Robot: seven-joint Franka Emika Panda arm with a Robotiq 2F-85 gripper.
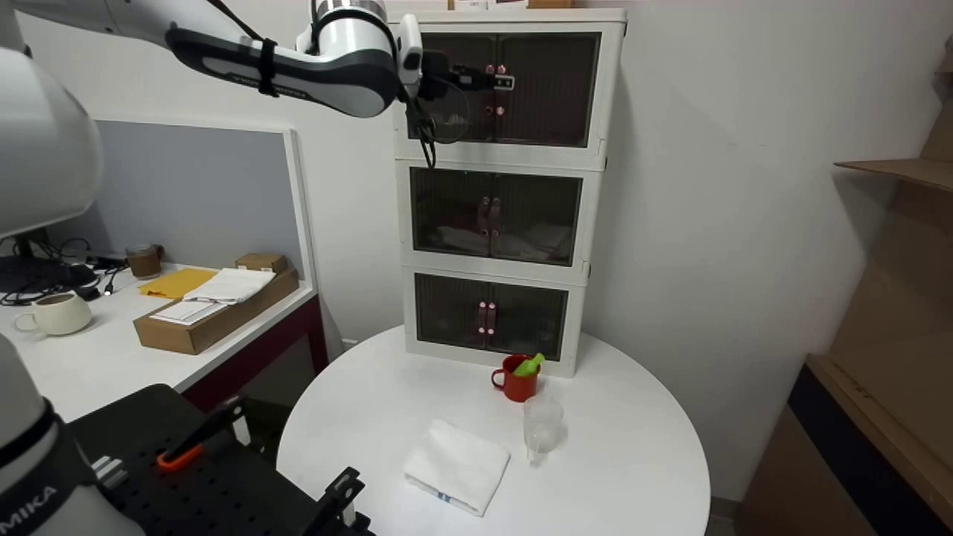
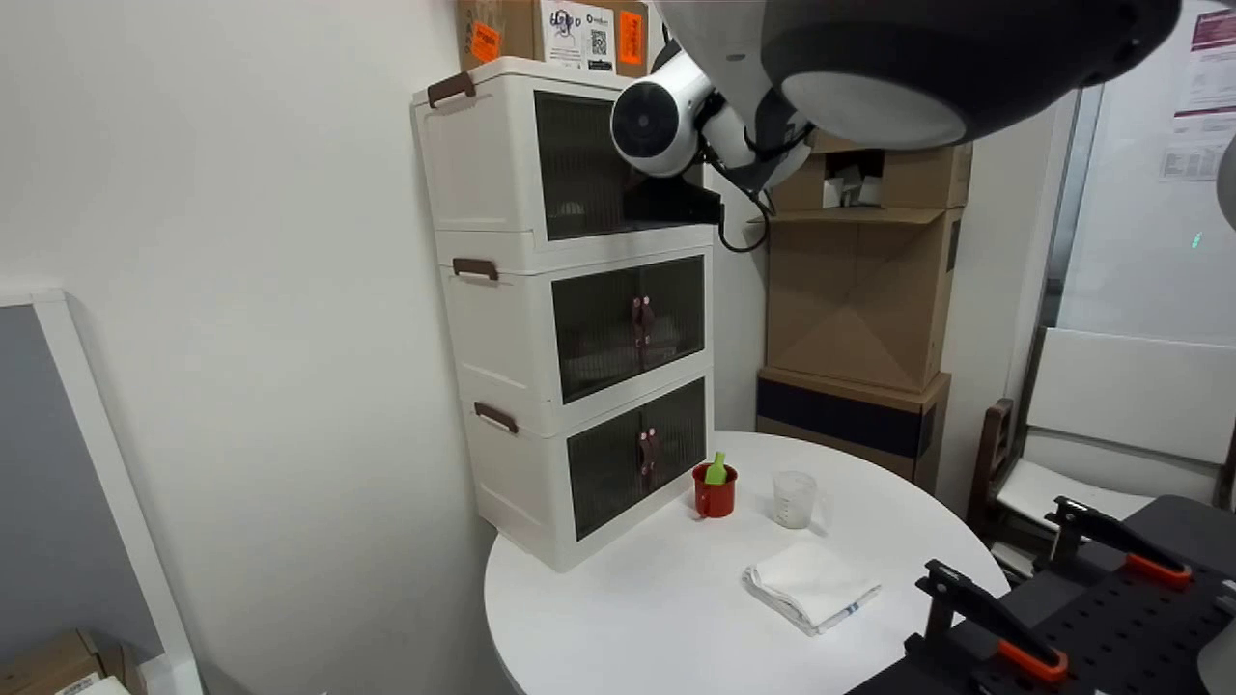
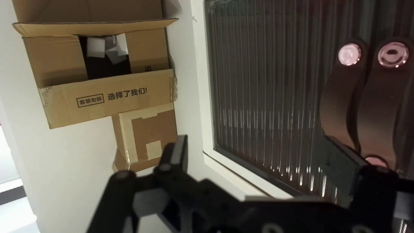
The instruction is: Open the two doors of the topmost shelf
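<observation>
The topmost shelf of the white cabinet has two dark ribbed doors, the right door (image 1: 555, 93) and the left door (image 1: 476, 46). Both look shut. Their brown strap handles sit side by side at the middle seam. In the wrist view, which stands upside down, the right door (image 3: 258, 81) fills the centre, with its handle (image 3: 338, 97) and the left door's handle (image 3: 376, 106) at the right. My gripper (image 3: 255, 145) is open, fingers wide apart. One fingertip is at the right door's handle; I cannot tell if it touches. In an exterior view the gripper (image 1: 491, 80) is before the handles.
The middle shelf (image 1: 495, 170) and lowest shelf (image 1: 488, 356) below have shut doors. A red mug (image 1: 520, 383), a clear measuring cup (image 1: 543, 426) and a white cloth (image 1: 458, 465) are on the round table (image 1: 610, 461). Cardboard boxes (image 2: 850, 299) stand beside the cabinet; another box (image 2: 517, 39) is on top.
</observation>
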